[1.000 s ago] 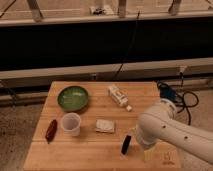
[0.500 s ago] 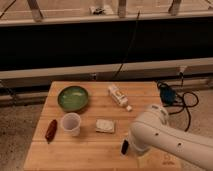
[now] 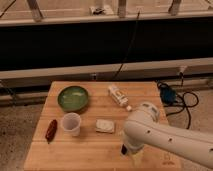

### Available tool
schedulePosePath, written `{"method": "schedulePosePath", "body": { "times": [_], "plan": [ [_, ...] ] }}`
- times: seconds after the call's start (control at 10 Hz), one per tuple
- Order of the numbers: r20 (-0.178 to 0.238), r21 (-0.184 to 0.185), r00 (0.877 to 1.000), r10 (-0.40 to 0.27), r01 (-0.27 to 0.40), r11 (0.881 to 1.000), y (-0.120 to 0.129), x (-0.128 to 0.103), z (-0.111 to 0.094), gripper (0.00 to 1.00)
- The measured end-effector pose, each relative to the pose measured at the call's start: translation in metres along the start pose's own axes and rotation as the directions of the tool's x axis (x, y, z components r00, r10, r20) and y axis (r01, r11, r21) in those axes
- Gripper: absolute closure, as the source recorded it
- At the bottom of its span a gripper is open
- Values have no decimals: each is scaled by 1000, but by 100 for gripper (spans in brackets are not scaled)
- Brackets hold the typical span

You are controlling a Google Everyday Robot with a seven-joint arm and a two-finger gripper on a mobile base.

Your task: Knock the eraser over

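Wooden table (image 3: 75, 155) with the eraser (image 3: 123, 149) near its front edge, a dark sliver that appears to stand on end with its long axis upright, in front of the white packet (image 3: 105, 125). The gripper (image 3: 133, 155) hangs just beside it under the white arm (image 3: 165, 137), on the side away from the cup (image 3: 71, 123); its jaws are open, and toppling probably needs a sideways push toward the cup

Claw (image 3: 134, 156) just R of eraser (image 3: 123, 148).
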State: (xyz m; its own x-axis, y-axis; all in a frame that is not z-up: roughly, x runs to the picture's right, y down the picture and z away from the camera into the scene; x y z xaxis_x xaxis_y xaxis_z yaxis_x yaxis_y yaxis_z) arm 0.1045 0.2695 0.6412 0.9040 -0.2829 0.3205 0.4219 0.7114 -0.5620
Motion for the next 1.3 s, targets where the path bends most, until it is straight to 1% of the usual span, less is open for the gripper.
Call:
{"method": "schedulePosePath", "body": {
  "times": [0.1,0.6,1.3],
  "plan": [
    [3,2,1000,1,-1,1000,-1,5,0,20],
    [21,9,1000,-15,14,1000,-4,8,2,20],
    [42,15,998,-37,36,999,1,4,5,20]
  ]
}}
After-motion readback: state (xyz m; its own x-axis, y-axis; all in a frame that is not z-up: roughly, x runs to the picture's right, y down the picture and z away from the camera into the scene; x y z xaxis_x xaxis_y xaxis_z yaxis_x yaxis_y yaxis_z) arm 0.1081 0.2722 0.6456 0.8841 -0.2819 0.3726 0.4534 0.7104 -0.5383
